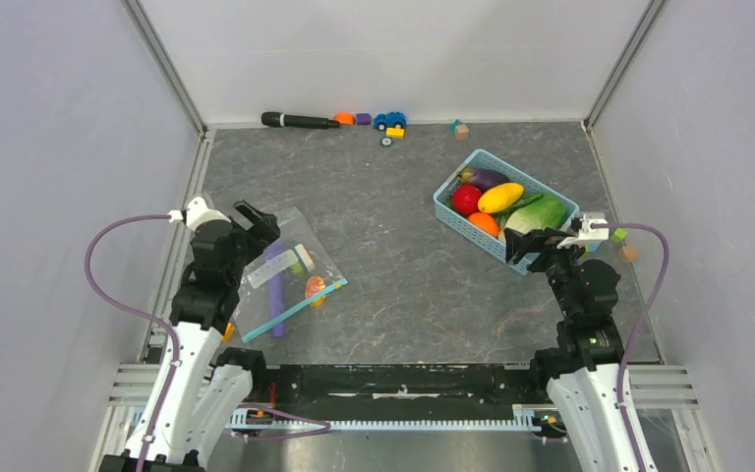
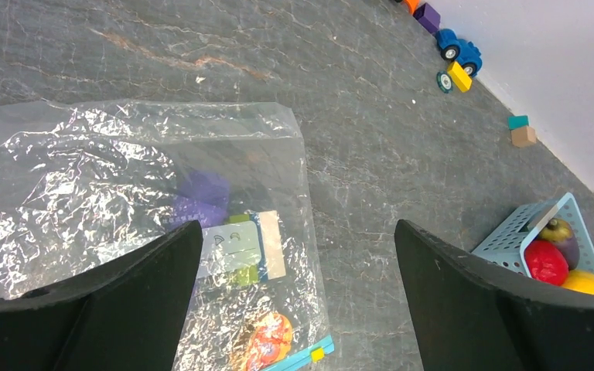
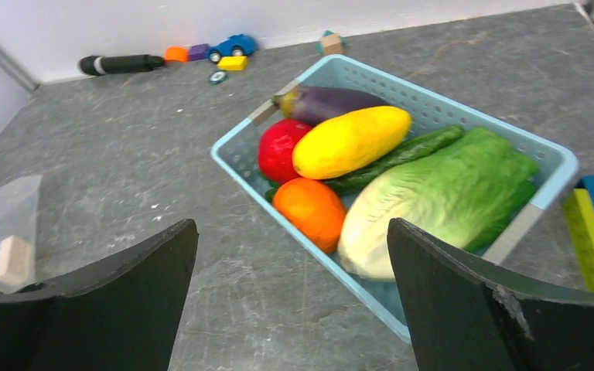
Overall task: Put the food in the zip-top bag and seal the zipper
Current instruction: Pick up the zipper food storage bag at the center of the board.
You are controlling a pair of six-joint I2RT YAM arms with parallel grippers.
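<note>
The clear zip-top bag point(image 1: 290, 264) lies flat at the left, its teal zipper point(image 1: 295, 309) along the near edge. Beneath it I see a purple stick, small blocks and an orange piece. My left gripper point(image 1: 256, 224) hovers open above the bag point(image 2: 124, 162), away from the zipper point(image 2: 303, 360). The food sits in a light-blue basket point(image 1: 467, 228): eggplant point(image 3: 332, 102), red fruit point(image 3: 281, 147), mango point(image 3: 352, 141), orange point(image 3: 311, 210), lettuce point(image 3: 441, 193) and a green pod point(image 3: 414, 148). My right gripper point(image 3: 292, 224) is open and empty over the basket's near edge point(image 1: 531, 246).
A black cylinder point(image 1: 300, 120), a blue toy car point(image 1: 389, 120) and small blocks lie along the back wall. More coloured blocks point(image 1: 621, 241) sit right of the basket. Walls close in the left, right and back sides.
</note>
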